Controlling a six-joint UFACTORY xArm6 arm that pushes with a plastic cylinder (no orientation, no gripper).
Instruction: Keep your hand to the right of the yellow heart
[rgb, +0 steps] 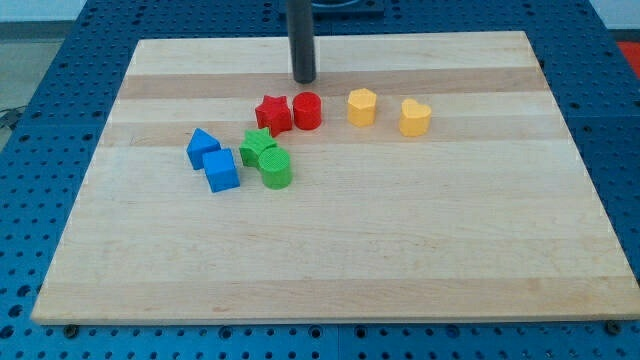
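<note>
A: Rod tip (304, 79) sits far on the board, just beyond the red cylinder (308, 111), touching nothing. No jaws on it, so nothing clasped or let go; it is a bare pushing end.

B: Yellow heart (415, 117)?

A: Far right of the cluster, well to the tip's right and slightly nearer. The yellow hexagon-like block (361, 106) lies between tip and heart. Judgement: the tip is on the wrong side; it must travel rightward past both yellows to end right of the heart.

B: Count?

A: Eight blocks. Two yellow; two red, star (272, 114) plus cylinder; two green, star (257, 146) and cylinder (275, 168); two blue (203, 148) (222, 170), touching.

B: Board (420, 250)?

A: Wooden.
</note>
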